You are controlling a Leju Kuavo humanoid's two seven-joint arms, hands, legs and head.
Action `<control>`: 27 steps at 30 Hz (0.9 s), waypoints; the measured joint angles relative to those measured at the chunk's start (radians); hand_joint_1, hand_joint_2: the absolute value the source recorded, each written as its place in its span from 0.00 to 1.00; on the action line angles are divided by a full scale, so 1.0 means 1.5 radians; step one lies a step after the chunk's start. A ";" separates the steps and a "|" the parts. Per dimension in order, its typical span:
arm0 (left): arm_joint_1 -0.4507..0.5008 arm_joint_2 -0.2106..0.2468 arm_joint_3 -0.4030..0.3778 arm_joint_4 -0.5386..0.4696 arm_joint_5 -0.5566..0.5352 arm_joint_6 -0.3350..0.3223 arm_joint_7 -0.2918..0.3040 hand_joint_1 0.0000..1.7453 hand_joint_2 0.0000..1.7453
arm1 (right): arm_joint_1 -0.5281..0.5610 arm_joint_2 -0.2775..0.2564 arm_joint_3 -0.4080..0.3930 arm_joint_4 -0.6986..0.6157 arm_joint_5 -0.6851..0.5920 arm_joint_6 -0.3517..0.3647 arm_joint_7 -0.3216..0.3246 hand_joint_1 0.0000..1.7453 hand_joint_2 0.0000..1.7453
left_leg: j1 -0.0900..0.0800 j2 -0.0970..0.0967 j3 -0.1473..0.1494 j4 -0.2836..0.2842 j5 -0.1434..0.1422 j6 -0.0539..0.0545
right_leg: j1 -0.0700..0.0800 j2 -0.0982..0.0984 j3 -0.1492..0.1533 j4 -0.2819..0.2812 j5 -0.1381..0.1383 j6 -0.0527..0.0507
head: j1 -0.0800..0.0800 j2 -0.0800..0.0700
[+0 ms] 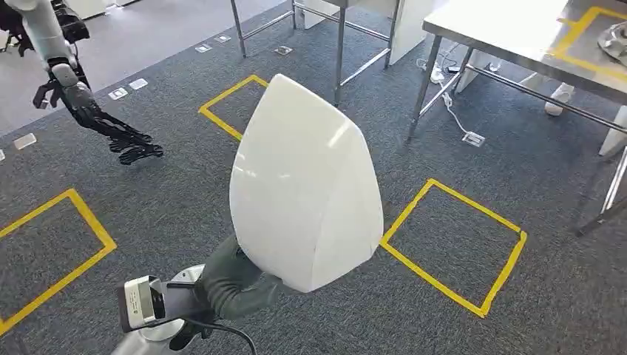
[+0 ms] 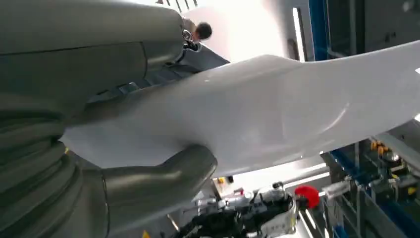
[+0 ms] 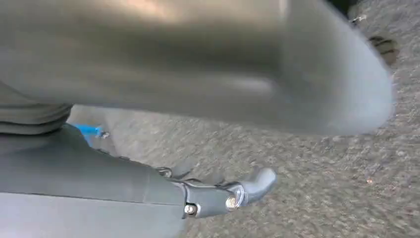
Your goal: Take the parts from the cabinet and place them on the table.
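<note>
I see the worktop (image 1: 510, 41) ahead, well beyond the left robot hand (image 1: 229, 285), which clamps the white shell part (image 1: 303, 185) upright. I should keep it steady and level. The right robot hand (image 1: 122, 137) hangs spread, holding nothing.

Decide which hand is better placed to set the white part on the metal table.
Left. The left hand grips the white part, carried above the carpet toward the table. The right hand holds nothing, over bare carpet.
</note>
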 joint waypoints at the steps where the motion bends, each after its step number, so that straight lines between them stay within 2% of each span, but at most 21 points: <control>1: 0.000 0.001 0.000 0.002 0.000 -0.002 0.002 1.00 1.00 | 0.001 0.000 0.000 0.000 0.000 0.000 0.000 0.00 0.00 | 0.000 -0.001 -0.012 0.022 0.000 0.000 | 0.000 0.008 0.000 0.000 0.000 0.000 | -0.001 0.000; 2: 0.000 0.002 0.000 0.004 0.000 -0.002 0.003 1.00 1.00 | 0.002 0.000 0.000 0.000 -0.001 0.000 0.000 0.00 0.00 | 0.002 -0.001 -0.009 0.012 0.015 0.000 | -0.001 0.017 0.001 0.001 0.000 0.001 | -0.001 0.000; 3: -0.001 0.002 -0.001 0.005 0.000 -0.002 0.004 1.00 1.00 | 0.002 0.000 0.000 0.000 -0.001 0.000 0.000 0.00 0.00 | 0.003 -0.002 0.008 -0.030 0.047 0.001 | -0.002 0.027 0.002 0.001 0.000 0.002 | -0.001 0.000; 4: -0.002 0.002 -0.001 0.005 0.000 -0.003 0.004 1.00 1.00 | 0.002 0.001 0.000 0.000 -0.001 0.000 -0.001 0.00 0.00 | 0.005 -0.008 0.035 -0.091 0.081 0.001 | -0.003 0.036 0.003 0.003 0.000 0.004 | -0.002 0.000; 5: -0.005 0.003 -0.001 0.005 0.000 -0.004 0.005 1.00 1.00 | 0.002 0.001 0.000 0.000 -0.001 0.000 -0.001 0.00 0.00 | 0.009 -0.031 0.061 -0.149 0.109 0.000 | -0.004 0.044 0.003 0.004 -0.001 0.007 | -0.002 0.000; 6: -0.007 0.003 -0.002 0.005 0.001 -0.006 0.005 1.00 1.00 | 0.001 0.001 0.000 0.000 -0.001 0.000 -0.002 0.00 0.00 | 0.011 -0.064 0.071 -0.175 0.102 -0.001 | -0.002 0.052 -0.001 0.006 -0.001 0.014 | -0.003 0.000; 10: -0.012 0.004 -0.002 0.006 0.002 -0.008 0.009 1.00 1.00 | 0.004 0.001 0.000 0.000 0.002 0.000 -0.003 0.00 0.00 | 0.006 -0.040 0.071 -0.181 0.106 0.019 | -0.009 0.079 -0.010 -0.001 0.007 0.034 | -0.002 0.000; 11: -0.016 0.003 -0.003 0.006 0.002 -0.008 0.010 1.00 1.00 | 0.006 0.001 0.000 0.000 0.003 0.001 -0.003 0.00 0.00 | 0.010 -0.028 0.073 -0.186 0.111 0.026 | -0.010 0.067 -0.011 0.006 0.004 0.036 | -0.001 0.000; 12: -0.017 0.002 -0.004 0.006 0.002 -0.008 0.011 1.00 1.00 | 0.007 0.002 0.000 0.000 0.003 0.001 -0.003 0.00 0.00 | 0.009 -0.022 0.073 -0.188 0.111 0.030 | -0.003 0.032 -0.022 0.027 -0.012 0.037 | 0.004 0.000; 13: -0.017 0.002 -0.004 0.006 0.004 -0.008 0.011 1.00 1.00 | 0.004 0.002 0.000 0.000 0.004 0.001 -0.005 0.00 0.00 | 0.008 -0.013 0.072 -0.188 0.111 0.032 | -0.002 0.010 -0.045 0.073 -0.039 0.038 | 0.007 0.000; 15: -0.016 0.002 -0.004 0.008 0.005 -0.008 0.011 1.00 1.00 | 0.000 0.002 0.000 0.000 0.004 0.001 -0.007 0.00 0.00 | 0.004 0.008 0.072 -0.188 0.109 0.035 | -0.002 -0.003 -0.097 0.181 -0.086 0.039 | 0.007 0.000; 16: -0.017 0.002 -0.005 0.009 0.006 -0.008 0.011 1.00 1.00 | 0.001 0.002 0.000 0.000 0.004 0.001 -0.007 0.00 0.00 | 0.003 0.017 0.072 -0.187 0.108 0.036 | -0.002 -0.004 -0.111 0.211 -0.091 0.039 | 0.007 0.000; 17: -0.017 0.002 -0.005 0.010 0.006 -0.008 0.011 1.00 1.00 | 0.003 0.002 0.000 0.000 0.005 0.002 -0.007 0.00 0.00 | 0.003 0.026 0.073 -0.187 0.108 0.036 | -0.002 -0.005 -0.107 0.205 -0.082 0.038 | 0.007 0.000; 18: -0.017 0.002 -0.006 0.010 0.006 -0.008 0.012 1.00 1.00 | 0.004 0.002 0.000 0.000 0.005 0.002 -0.007 0.00 0.00 | 0.002 0.033 0.073 -0.187 0.107 0.036 | -0.002 -0.006 -0.090 0.173 -0.060 0.037 | 0.008 0.000; 19: -0.017 0.002 -0.006 0.010 0.006 -0.008 0.013 1.00 1.00 | 0.005 0.002 0.000 0.000 0.006 0.003 -0.007 0.00 0.00 | 0.002 0.040 0.075 -0.187 0.105 0.035 | -0.001 -0.011 -0.060 0.119 -0.033 0.035 | 0.008 0.000; 20: -0.017 0.002 -0.007 0.010 0.006 -0.008 0.014 1.00 1.00 | 0.005 0.002 0.000 0.000 0.006 0.004 -0.009 0.00 0.00 | 0.002 0.046 0.077 -0.186 0.104 0.033 | 0.001 -0.026 -0.022 0.052 -0.008 0.031 | 0.009 0.000; 21: -0.017 0.002 -0.008 0.010 0.006 -0.008 0.016 1.00 1.00 | 0.003 0.002 0.000 0.000 0.007 0.004 -0.010 0.00 0.00 | 0.000 0.053 0.079 -0.186 0.102 0.030 | 0.007 -0.059 0.002 0.004 -0.006 0.024 | 0.010 0.000; 22: -0.017 0.002 -0.009 0.010 0.006 -0.008 0.018 1.00 1.00 | 0.001 0.002 0.000 0.000 0.008 0.004 -0.012 0.00 0.00 | -0.004 0.057 0.079 -0.184 0.099 0.025 | 0.009 -0.051 0.001 0.003 -0.003 0.020 | 0.009 0.000; 25: -0.018 0.001 -0.011 0.009 0.002 -0.008 0.020 1.00 1.00 | 0.005 0.002 0.000 0.000 0.008 0.004 -0.012 0.00 0.00 | -0.004 0.073 0.086 -0.190 0.097 0.016 | 0.011 -0.033 -0.003 0.003 -0.004 0.012 | 0.008 0.000; 26: -0.018 0.000 -0.011 0.008 0.000 -0.008 0.021 1.00 1.00 | 0.006 0.002 0.000 0.000 0.008 0.004 -0.012 0.00 0.00 | -0.004 0.070 0.085 -0.188 0.094 0.011 | 0.003 -0.027 0.001 -0.002 0.001 0.007 | 0.008 0.000; 27: -0.018 0.001 -0.012 0.008 -0.001 -0.008 0.021 1.00 1.00 | 0.007 0.002 0.000 0.000 0.009 0.004 -0.012 0.00 0.00 | -0.001 0.036 0.081 -0.172 0.083 0.005 | 0.001 -0.023 0.002 -0.003 0.002 0.005 | 0.006 0.000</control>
